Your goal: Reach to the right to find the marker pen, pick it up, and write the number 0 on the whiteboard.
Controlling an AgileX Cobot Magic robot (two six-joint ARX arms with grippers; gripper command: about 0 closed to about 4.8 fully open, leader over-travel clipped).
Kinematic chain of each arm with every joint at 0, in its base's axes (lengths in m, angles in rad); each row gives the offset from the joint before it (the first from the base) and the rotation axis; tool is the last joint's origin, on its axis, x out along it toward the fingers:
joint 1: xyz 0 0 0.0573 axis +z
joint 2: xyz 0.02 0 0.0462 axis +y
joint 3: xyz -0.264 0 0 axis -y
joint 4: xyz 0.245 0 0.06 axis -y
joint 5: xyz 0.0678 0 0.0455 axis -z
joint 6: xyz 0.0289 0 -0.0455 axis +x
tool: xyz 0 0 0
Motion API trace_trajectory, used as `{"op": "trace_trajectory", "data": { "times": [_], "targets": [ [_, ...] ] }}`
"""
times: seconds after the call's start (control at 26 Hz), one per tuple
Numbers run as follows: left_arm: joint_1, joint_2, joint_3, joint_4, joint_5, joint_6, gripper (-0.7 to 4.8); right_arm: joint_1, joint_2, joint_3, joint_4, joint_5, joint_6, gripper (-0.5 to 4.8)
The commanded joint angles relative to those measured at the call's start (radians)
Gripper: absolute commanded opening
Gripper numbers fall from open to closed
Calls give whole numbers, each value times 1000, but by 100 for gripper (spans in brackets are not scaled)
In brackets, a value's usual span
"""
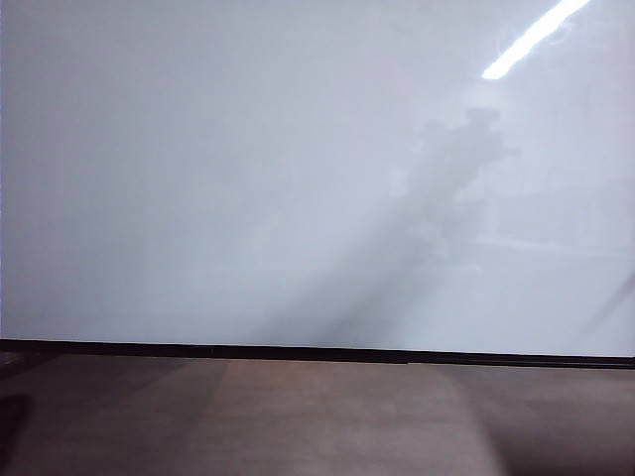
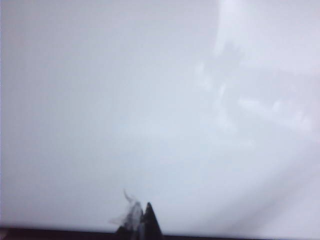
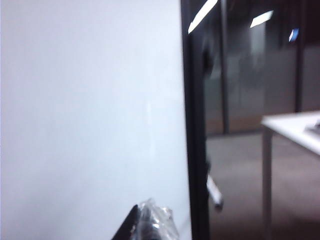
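Whiteboard [image 1: 248, 178]: blank ahead of both grippers; you see no 0.
Right gripper [image 3: 142, 225]: fully closed, empty; nothing can be grasped until you open it.
Left gripper [image 2: 137, 222]: opening unreadable.
Marker pen: perhaps the small white object beyond the board's edge; reaching blind risks striking the frame.

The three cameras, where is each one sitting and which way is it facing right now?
Exterior view: off the arms, facing the whiteboard head-on, brown floor below; no arm shows.
Left wrist view: on the left arm, facing the board; only the left gripper tip shows.
Right wrist view: on the right arm, facing the board's black side edge, a white table beyond; the right gripper tip shows.
Shared: all three see the whiteboard, with no 0 on it.
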State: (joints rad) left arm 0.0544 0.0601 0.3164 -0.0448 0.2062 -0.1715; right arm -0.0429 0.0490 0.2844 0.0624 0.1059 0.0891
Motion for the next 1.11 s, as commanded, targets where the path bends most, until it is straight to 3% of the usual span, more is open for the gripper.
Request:
{"op": "trace_trajectory", "data": {
  "times": [0.04,0.12,0.19,0.27,0.35,0.5,0.69,1.04,1.11],
  "targets": [
    [-5,105,56,-65,45,6,-6,0,114,79,-3,16,-7,215],
    [-19,157,74,-64,45,8,-6,0,169,109,26,15,-14,315],
    [-46,212,89,-53,89,33,-6,0,230,144,59,15,-42,366],
    [-85,275,101,-16,156,86,-6,0,291,182,68,14,-58,368],
    [-131,335,119,17,151,137,-6,0,348,212,68,13,-103,368],
    [-232,507,208,47,108,145,-6,-18,465,219,143,4,-179,368],
    [-332,734,364,47,198,225,-6,-123,653,218,269,-140,-144,368],
    [-477,1033,620,68,244,228,-6,-341,1034,219,665,-283,-42,371],
    [-500,1088,642,103,243,229,-6,-363,1127,219,737,-312,-17,392]
  ]
}}
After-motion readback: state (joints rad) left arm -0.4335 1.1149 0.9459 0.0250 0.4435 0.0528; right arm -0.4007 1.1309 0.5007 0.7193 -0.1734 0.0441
